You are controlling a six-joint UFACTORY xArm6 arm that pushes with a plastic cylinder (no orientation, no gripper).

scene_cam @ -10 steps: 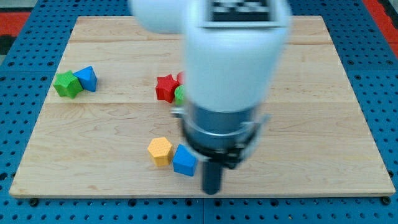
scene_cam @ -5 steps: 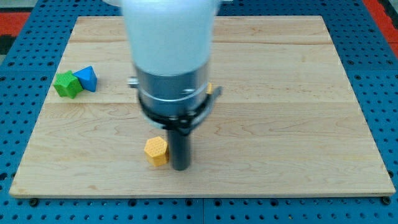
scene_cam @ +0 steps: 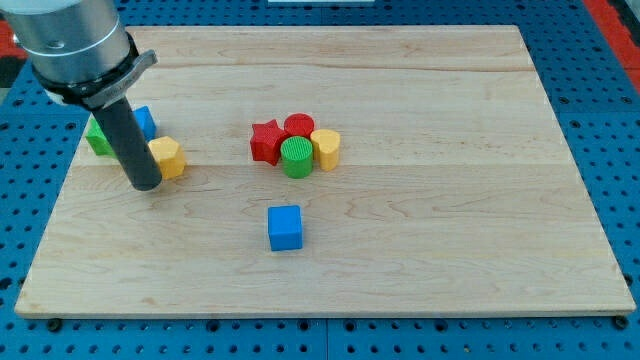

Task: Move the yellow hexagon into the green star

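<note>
Now my tip touching yellow hexagon, left side

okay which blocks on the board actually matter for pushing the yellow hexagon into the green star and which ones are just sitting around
In the job: yellow hexagon; green star, mostly hidden behind the rod; my tip, touching the hexagon's left side.

Lying about: blue block by the star; blue cube; red star; red cylinder; green cylinder; yellow heart.

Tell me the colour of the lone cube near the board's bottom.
Blue; the cube shows plainly in the camera view.
</note>
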